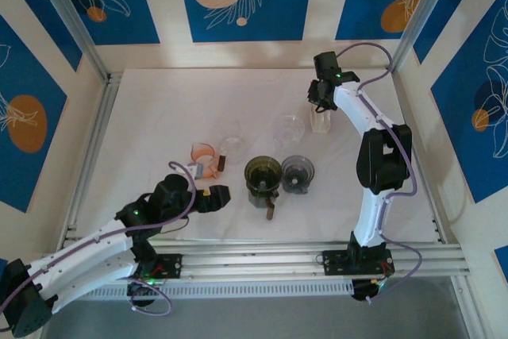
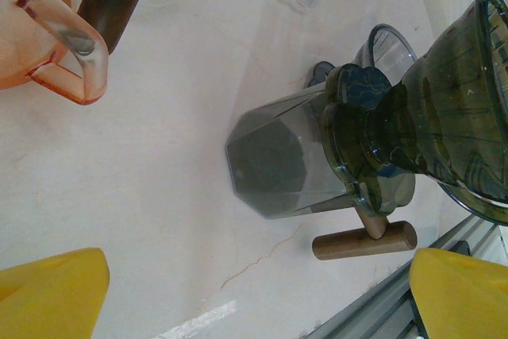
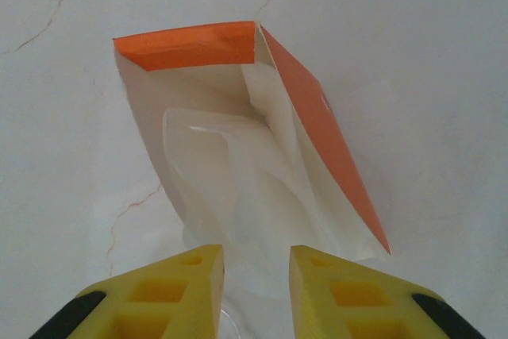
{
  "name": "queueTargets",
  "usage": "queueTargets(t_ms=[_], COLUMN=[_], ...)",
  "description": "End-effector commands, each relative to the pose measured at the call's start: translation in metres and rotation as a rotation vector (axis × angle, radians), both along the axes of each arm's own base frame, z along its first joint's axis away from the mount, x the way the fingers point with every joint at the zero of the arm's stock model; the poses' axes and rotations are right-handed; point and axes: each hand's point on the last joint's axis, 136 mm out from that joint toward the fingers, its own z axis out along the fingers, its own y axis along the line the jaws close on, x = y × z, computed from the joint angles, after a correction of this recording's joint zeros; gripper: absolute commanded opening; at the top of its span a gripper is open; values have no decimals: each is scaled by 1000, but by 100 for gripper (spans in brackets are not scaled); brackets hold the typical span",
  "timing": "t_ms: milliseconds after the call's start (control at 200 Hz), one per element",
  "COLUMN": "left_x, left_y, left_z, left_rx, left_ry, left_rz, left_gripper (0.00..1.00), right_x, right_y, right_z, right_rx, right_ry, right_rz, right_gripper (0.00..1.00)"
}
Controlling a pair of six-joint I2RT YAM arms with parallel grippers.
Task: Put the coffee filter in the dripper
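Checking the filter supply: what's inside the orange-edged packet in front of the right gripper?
Thin white sheets, apparently paper filters, stand inside the orange-edged packet; its bottom is hidden behind the right gripper.

White table (image 1: 159,109): grey dripper (image 1: 298,172), filter box (image 1: 321,121)

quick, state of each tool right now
Left tool: open, holding nothing.
Right tool: narrowly open, at the coffee filters.

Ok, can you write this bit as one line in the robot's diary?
right claw: open above filter box | filters: in box | left claw: open near dripper | dripper: no filter yet
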Motion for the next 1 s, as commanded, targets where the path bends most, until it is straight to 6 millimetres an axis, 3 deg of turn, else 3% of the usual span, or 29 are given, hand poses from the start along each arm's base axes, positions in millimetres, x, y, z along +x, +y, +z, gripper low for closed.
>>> queueTargets(t_ms=[0, 705, 995], left_x=[0, 1, 1], left_y=[0, -2, -2], left_z=[0, -3, -3], left_rx=[-4, -3, -2], left_ry=[-8, -1, 0], left_rz=[-7, -12, -10], left_gripper=[97, 97, 97], right_x=[3, 12, 12], right_y=[-3, 1, -1], right_z=[4, -12, -18], right_rx=[5, 5, -13], right_ry=[3, 22, 33], right_rz=[-29, -15, -9], right_gripper=[29, 32, 21])
